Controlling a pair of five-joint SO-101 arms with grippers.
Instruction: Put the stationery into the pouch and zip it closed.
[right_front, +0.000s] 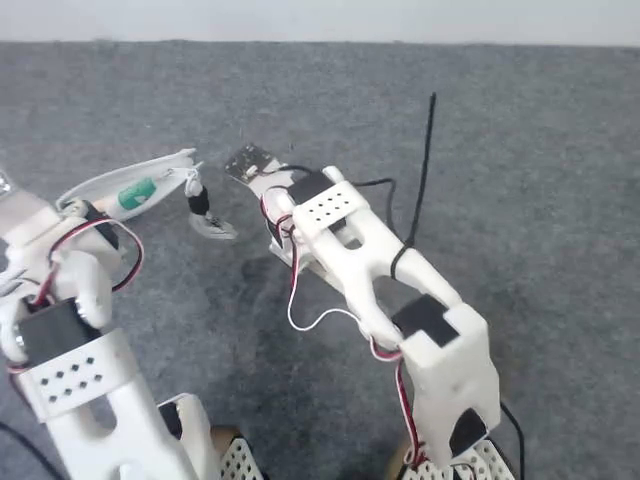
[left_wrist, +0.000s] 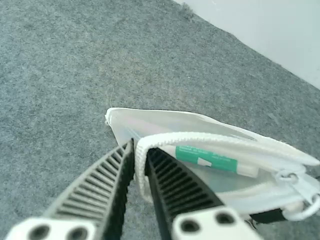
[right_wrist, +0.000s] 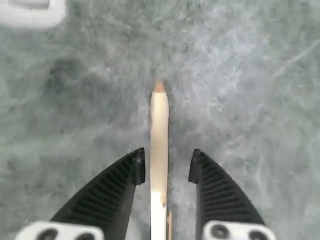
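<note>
The white pouch (left_wrist: 200, 125) is held above the grey carpet with its zip open and a green-labelled item (left_wrist: 206, 157) inside. My left gripper (left_wrist: 139, 149) is shut on the pouch's zipped rim at its near end. From above, the pouch (right_front: 135, 185) sits at the left, and its zip pull with a dark tag (right_front: 200, 203) hangs off the far end. My right gripper (right_wrist: 167, 162) is open and points down at the carpet. A pale wooden pencil (right_wrist: 159, 125) lies lengthwise between its fingers, touching neither. The right arm (right_front: 335, 215) covers that spot in the high view.
A small grey camera board is fixed to the end of the right arm. A thin black cable (right_front: 428, 150) runs up from that arm. Open carpet stretches to the back and right.
</note>
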